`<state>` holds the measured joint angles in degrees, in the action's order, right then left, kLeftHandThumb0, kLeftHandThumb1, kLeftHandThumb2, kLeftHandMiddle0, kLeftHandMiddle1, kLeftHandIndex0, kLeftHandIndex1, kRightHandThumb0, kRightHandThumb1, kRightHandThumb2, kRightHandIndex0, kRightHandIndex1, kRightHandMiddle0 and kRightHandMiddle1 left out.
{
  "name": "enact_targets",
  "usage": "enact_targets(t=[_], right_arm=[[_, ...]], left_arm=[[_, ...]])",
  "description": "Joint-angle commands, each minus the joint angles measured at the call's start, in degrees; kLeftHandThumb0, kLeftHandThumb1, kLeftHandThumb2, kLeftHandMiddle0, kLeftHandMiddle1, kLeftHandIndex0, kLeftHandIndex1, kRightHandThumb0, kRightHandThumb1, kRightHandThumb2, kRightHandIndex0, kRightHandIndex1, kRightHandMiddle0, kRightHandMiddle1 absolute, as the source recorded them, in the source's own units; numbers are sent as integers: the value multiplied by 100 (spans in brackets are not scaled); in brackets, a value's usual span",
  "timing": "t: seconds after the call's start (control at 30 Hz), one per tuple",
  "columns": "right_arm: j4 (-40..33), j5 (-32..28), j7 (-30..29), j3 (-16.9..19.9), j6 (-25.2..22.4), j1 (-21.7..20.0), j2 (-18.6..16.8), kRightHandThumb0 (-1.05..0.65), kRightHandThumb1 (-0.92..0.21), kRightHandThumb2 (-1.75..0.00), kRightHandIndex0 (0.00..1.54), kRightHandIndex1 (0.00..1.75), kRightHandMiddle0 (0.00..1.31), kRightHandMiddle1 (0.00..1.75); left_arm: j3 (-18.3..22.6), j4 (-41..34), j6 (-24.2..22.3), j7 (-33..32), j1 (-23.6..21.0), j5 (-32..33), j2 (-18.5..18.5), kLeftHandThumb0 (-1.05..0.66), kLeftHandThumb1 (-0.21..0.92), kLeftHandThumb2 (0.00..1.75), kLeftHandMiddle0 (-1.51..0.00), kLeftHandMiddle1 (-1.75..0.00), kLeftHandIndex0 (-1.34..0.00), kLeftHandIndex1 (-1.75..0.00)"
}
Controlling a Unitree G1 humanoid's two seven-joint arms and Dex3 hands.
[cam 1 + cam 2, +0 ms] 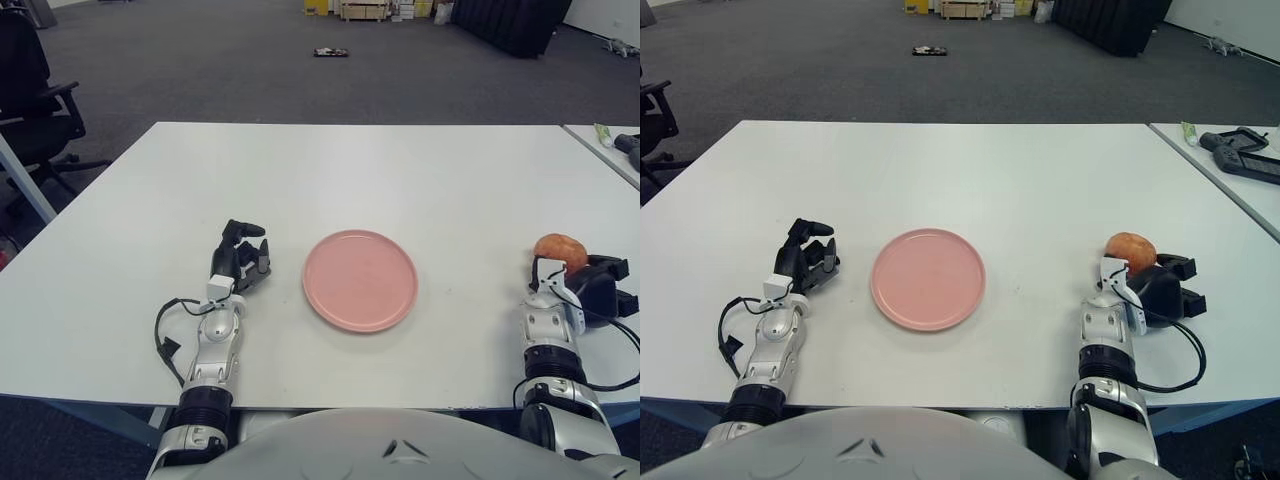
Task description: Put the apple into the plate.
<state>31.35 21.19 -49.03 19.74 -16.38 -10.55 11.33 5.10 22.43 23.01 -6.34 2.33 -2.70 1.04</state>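
It was an office-like lab or workroom: grey carpet floor (250,70) stretched behind a plain white bench (360,170), a black swivel chair (35,90) stood at left, and stacked boxes (365,9) lined the far wall.

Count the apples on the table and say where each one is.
1. The apple is at the table's right side, in front of the right hand, right of the pink plate. No others visible; none looks hidden.

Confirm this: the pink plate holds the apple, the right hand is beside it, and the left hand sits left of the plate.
Wrong on one point: the pink plate holds nothing. The apple is off to its right, by the right hand, as the right eye view shows. The left hand does sit left of the plate.
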Motion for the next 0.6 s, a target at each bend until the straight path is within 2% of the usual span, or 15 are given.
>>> enact_targets(t=[0.0, 0.3, 0.57], right_arm=[[217, -126, -2, -95, -28, -5, -134, -2, -6, -160, 84, 175, 58, 168], [250, -125, -68, -206, 63, 16, -75, -2, 1, -167, 88, 175, 63, 169], [327, -334, -165, -146, 1008, 124, -95, -1, -3, -165, 85, 173, 59, 174]], left_arm=[[30, 110, -168, -50, 103, -27, 33, -39, 62, 94, -72, -175, -38, -175], [21, 129, -196, -49, 89, -55, 63, -39, 62, 94, -74, -175, -38, -175], [35, 153, -186, -49, 75, -39, 65, -39, 63, 93, -75, -175, -38, -175]])
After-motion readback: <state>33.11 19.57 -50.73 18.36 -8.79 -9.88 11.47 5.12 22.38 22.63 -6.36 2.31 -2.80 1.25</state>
